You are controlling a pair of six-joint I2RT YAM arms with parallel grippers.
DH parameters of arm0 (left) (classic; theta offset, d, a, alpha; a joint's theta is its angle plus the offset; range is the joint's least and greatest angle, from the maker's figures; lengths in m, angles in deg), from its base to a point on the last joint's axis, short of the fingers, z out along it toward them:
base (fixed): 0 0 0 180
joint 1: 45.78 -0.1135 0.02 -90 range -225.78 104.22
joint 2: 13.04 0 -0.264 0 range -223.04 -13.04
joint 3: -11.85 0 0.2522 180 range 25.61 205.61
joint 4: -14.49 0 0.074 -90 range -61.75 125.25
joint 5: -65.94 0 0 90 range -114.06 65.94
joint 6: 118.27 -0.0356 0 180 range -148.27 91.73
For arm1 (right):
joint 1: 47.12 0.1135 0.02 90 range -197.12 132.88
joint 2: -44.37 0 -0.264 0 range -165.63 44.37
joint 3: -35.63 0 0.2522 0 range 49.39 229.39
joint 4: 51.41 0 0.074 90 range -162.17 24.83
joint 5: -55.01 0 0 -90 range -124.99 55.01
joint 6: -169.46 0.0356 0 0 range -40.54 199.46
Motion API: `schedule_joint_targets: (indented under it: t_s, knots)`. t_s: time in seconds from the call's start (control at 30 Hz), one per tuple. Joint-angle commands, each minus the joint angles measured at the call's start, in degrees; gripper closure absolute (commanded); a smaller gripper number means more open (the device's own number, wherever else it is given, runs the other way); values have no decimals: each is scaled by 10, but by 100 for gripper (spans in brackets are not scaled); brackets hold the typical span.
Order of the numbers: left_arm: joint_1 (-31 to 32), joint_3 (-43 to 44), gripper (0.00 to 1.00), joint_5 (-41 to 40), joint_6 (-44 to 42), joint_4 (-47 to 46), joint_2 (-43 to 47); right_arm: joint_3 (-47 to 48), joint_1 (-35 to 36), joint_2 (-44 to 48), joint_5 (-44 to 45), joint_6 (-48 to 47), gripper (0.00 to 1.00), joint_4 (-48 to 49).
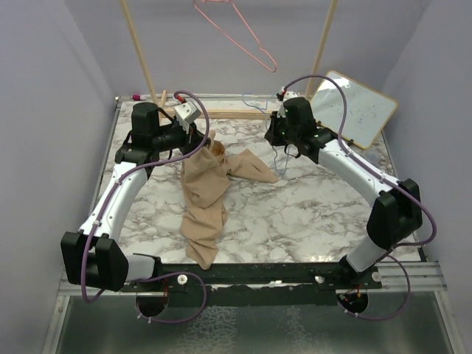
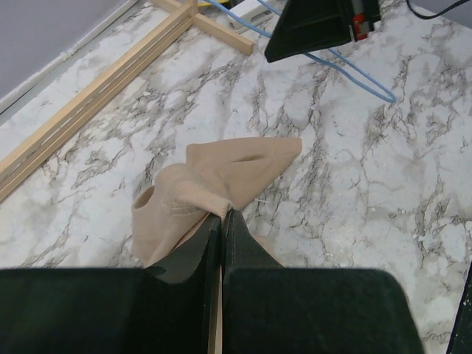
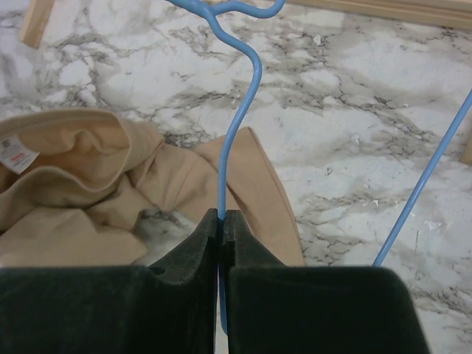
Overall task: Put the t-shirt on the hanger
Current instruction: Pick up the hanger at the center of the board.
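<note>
From above, the left arm reaches forward from its near-left base with the elbow raised. Its claw (image 1: pixel 200 141) is at the top edge of the shirt (image 1: pixel 203 199), which trails across the bench (image 1: pixel 310 214) toward the near edge. The right arm arcs from the near right to the far middle, its claw (image 1: pixel 274 139) at the blue hanger (image 1: pixel 277 159), just beside the shirt's sleeve.

The left wrist view shows that claw pinched tight on a fold of the shirt, lifted off the bench.

The right wrist view shows that claw clamped narrow on the hanger's wire below the hook, with the shirt's neck and label (image 3: pixel 15 153) lying at left.
</note>
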Motion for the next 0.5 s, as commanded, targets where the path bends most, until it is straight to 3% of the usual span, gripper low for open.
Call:
schedule_joint_targets:
  t_s: [0.0,0.2,0.47]
  knots:
    - [-2,-3,100,25,0,-18,19,-15,1,85,-78,7,99,-64]
    - [-3,-7,100,32,7,-28,13,-23,-6,175,-46,36,99,-157]
    - [-2,8,100,45,2,-30,-7,17,-43,203,-37,55,99,-152]
